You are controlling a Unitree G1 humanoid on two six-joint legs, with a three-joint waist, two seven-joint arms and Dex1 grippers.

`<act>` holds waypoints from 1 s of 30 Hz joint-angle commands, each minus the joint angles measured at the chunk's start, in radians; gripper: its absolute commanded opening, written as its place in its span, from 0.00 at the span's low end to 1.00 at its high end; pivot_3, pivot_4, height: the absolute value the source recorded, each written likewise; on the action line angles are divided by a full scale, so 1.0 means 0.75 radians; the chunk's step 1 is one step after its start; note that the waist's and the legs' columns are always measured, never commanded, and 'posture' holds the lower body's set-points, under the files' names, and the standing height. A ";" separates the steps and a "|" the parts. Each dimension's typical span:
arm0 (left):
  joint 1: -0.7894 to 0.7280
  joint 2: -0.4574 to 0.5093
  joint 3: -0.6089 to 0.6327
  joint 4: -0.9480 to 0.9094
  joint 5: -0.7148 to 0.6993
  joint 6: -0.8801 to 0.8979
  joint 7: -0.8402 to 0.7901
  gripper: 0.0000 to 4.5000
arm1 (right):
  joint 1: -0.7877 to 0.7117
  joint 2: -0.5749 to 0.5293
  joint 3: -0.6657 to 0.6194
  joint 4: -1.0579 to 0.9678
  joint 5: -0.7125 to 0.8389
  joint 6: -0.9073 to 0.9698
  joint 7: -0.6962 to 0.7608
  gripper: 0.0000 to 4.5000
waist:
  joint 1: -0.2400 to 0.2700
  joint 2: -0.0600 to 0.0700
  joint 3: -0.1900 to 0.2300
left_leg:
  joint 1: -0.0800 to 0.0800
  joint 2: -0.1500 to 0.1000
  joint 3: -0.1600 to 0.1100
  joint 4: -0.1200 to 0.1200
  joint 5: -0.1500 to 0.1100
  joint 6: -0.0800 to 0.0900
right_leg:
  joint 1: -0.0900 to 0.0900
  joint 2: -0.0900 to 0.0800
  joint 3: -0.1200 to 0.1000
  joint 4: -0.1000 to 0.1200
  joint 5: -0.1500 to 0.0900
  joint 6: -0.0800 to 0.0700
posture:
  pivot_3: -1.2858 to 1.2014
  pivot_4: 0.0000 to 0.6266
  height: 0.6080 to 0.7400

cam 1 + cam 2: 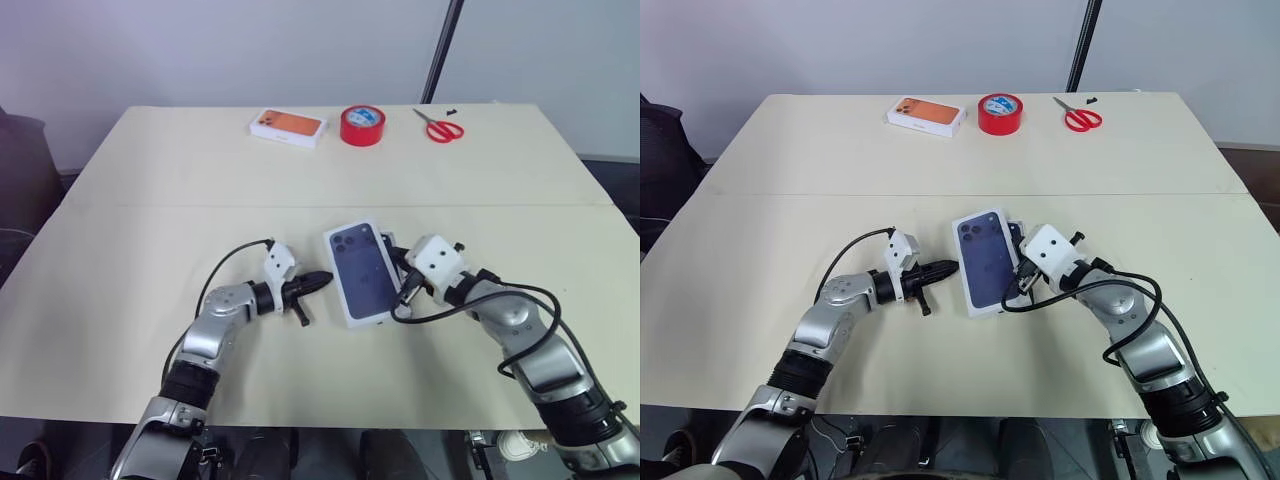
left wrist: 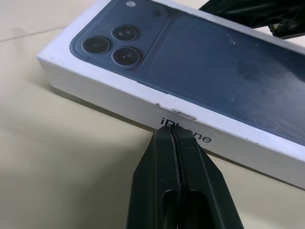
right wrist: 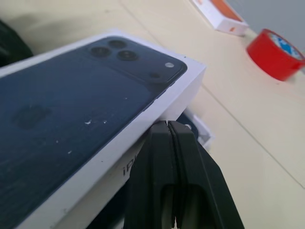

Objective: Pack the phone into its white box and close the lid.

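The lid [image 1: 360, 272] lies picture side up in the middle of the table, its dark-blue phone picture and camera cluster facing me. My left gripper [image 1: 325, 281] is shut and holds nothing; its tip [image 2: 166, 131] touches the lid's left long side just below the printed lettering. On the other long side, near the camera-end corner, my right gripper [image 3: 167, 125] is shut too, its tip tucked under the lid's lower edge. A white corner [image 3: 199, 128] peeks out beneath the lid there; I cannot tell whether it is the white box. The phone is partly hidden.
Along the table's far edge stand a white box with an orange phone picture [image 1: 288, 127], a red tape roll [image 1: 362, 125] and red-handled scissors [image 1: 438, 127]. A black pole [image 1: 442, 50] rises behind the table. A seam [image 1: 150, 205] crosses the tabletop.
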 commanded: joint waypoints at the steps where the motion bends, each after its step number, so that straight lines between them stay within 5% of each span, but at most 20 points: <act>1: -0.021 -0.041 -0.027 -0.010 -0.001 -0.014 0.008 0.00 | 0.021 0.005 -0.024 -0.048 -0.026 -0.020 0.024 0.01 | 0.002 0.000 0.000 | 0.000 0.000 0.000 0.000 0.000 0.000 | 0.000 0.000 0.000 0.000 0.000 0.000 | 0.52 0.24 1.00; 30: -0.117 -0.084 0.022 0.055 -0.020 0.011 0.039 0.00 | 0.000 0.089 -0.108 0.039 -0.124 -0.002 0.014 0.01 | -0.007 0.000 0.000 | 0.000 0.000 0.000 0.000 0.000 0.000 | 0.000 0.000 0.000 0.001 0.000 0.000 | 0.52 0.24 1.00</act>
